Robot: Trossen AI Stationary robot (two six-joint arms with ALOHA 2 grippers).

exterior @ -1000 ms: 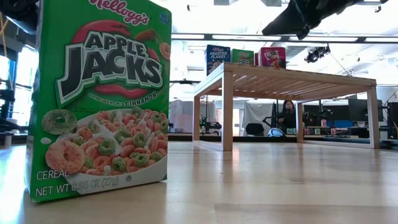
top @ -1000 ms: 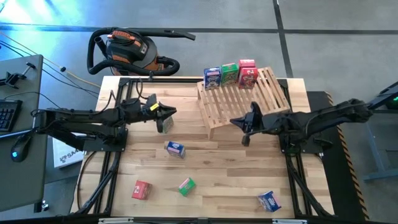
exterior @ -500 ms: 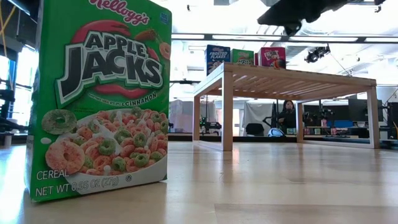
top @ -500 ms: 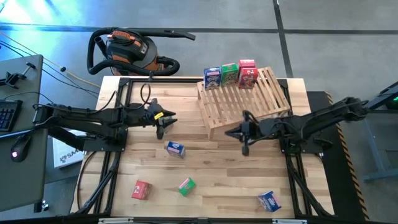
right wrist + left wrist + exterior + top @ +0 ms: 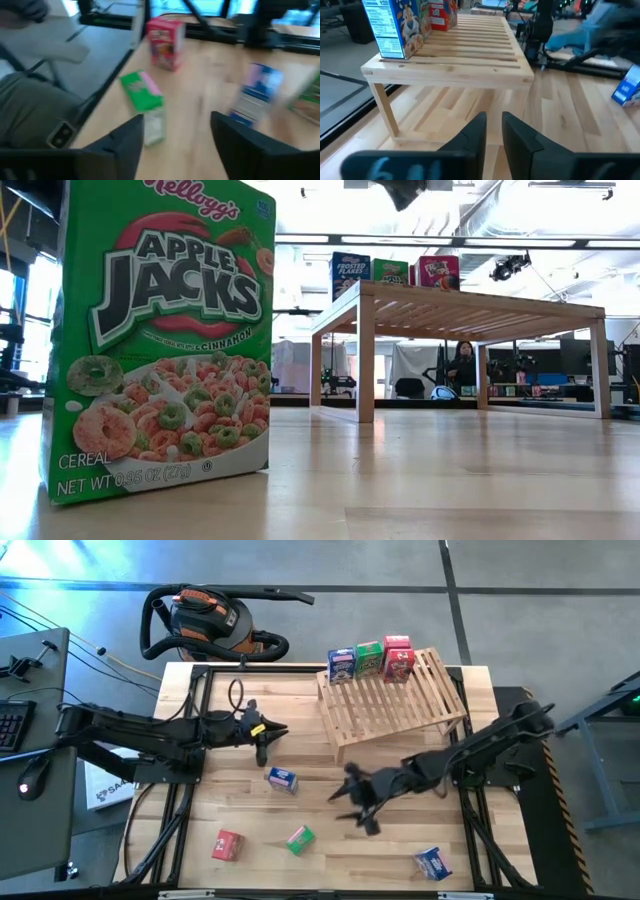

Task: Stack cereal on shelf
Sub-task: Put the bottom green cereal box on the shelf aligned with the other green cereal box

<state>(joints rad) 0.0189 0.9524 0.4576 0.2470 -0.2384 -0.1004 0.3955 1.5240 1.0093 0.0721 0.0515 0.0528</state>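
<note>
Plank tabletop (image 5: pixel 300 795) beside a vacuum (image 5: pixel 205 620); right gripper (image 5: pixel 175 135) spread, left gripper (image 5: pixel 492 131) seemingly near-closed.

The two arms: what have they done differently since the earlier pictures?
The right pincer swung off the shelf toward the near boxes and opened, empty. The left pincer shifted slightly, nearly shut, holding nothing. The four shelved boxes and five loose boxes stayed put.

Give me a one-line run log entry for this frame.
shelf: four boxes | table: five boxes loose | right end effector: open, empty, near green box | left end effector: nearly shut, empty, over table
</note>
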